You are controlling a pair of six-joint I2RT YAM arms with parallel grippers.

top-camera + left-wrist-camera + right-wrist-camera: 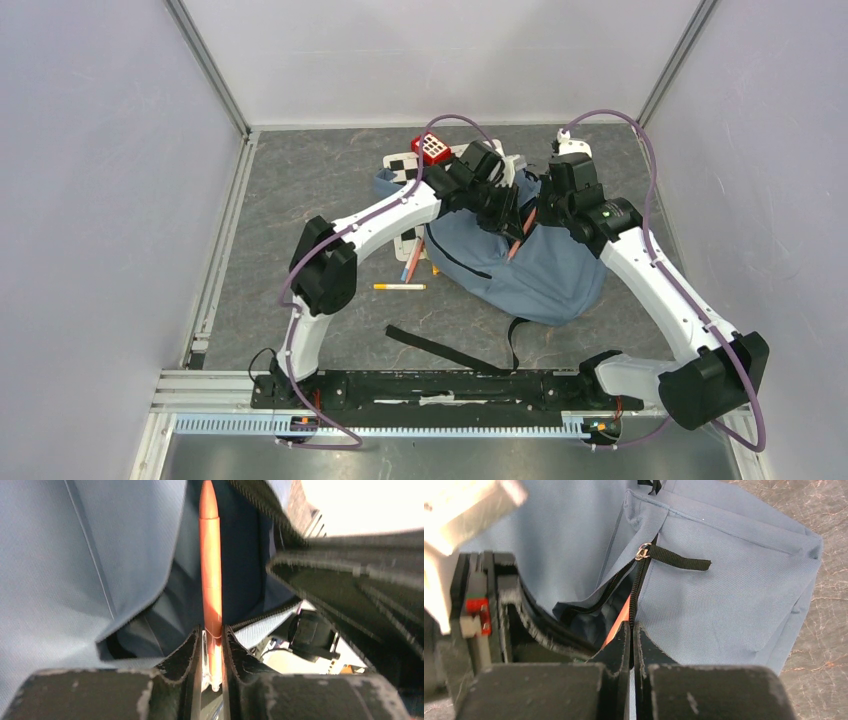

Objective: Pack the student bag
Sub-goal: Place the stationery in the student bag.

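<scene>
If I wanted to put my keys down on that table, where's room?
Bare tabletop lies on the left, between the wall rail and the left arm. A smaller patch sits between the white marker and the base bar. The middle is crowded: the right arm, the student bag, pens and a red keypad.

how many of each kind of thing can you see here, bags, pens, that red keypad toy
student bag: 1
pens: 4 (orange pen in the left claw, yellow pen, two more pens beside the bag)
red keypad toy: 1
total: 6, not counting the half-hidden items at the back
</scene>
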